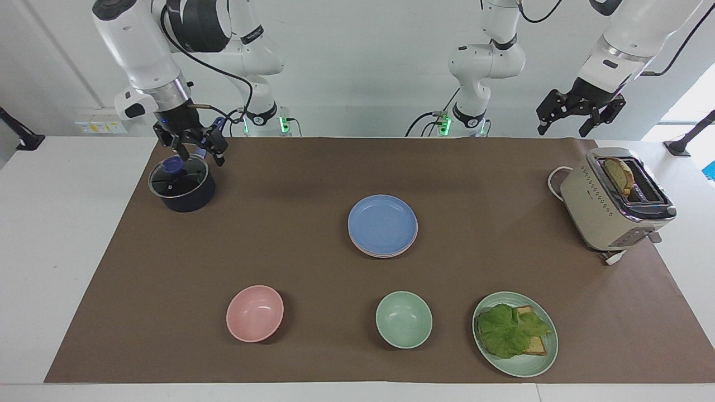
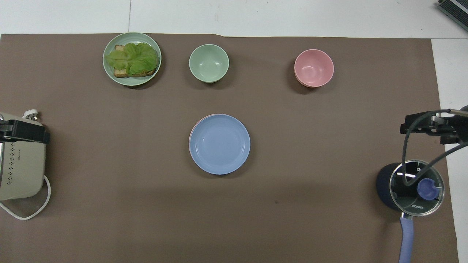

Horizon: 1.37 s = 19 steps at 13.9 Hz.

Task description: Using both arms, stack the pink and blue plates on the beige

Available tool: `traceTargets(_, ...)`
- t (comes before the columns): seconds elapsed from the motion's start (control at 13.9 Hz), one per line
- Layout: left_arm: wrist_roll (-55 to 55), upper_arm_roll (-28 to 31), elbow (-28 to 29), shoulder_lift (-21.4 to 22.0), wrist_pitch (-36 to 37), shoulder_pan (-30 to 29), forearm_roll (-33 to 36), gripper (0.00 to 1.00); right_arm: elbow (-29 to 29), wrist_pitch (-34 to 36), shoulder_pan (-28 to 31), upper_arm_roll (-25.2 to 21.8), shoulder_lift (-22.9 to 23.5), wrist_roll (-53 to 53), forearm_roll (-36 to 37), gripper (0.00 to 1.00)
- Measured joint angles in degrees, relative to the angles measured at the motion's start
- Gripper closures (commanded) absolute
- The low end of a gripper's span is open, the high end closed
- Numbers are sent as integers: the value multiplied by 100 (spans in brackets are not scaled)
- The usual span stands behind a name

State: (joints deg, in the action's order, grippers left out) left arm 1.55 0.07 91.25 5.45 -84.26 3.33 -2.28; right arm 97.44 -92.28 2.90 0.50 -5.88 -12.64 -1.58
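Observation:
The blue plate (image 1: 382, 222) (image 2: 219, 143) lies on top of a stack in the middle of the brown mat. The pink plate (image 1: 384, 254) (image 2: 190, 138) shows only as a thin rim under it. The beige plate is hidden in both views. My right gripper (image 1: 198, 156) (image 2: 411, 124) hangs open and empty over the lidded pot, well away from the stack. Up at its own end of the table, my left gripper (image 1: 561, 133) (image 2: 23, 132) waits open and empty, raised over the toaster.
A dark pot (image 1: 181, 184) with a glass lid stands at the right arm's end, and a beige toaster (image 1: 614, 201) holding a bread slice at the left arm's end. Farthest from the robots sit a pink bowl (image 1: 254, 312), a green bowl (image 1: 403, 319) and a green plate (image 1: 544, 357) with lettuce and bread.

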Motion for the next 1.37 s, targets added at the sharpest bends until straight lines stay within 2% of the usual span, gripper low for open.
traceTargets(0.29, 0, 0, 0, 0, 0, 0, 0, 0, -334, 301, 23, 2, 111, 0, 163, 0)
traceTargets(1.37, 0, 0, 0, 0, 0, 0, 0, 0, -474, 335, -29, 78, 259, 1, 165, 0)
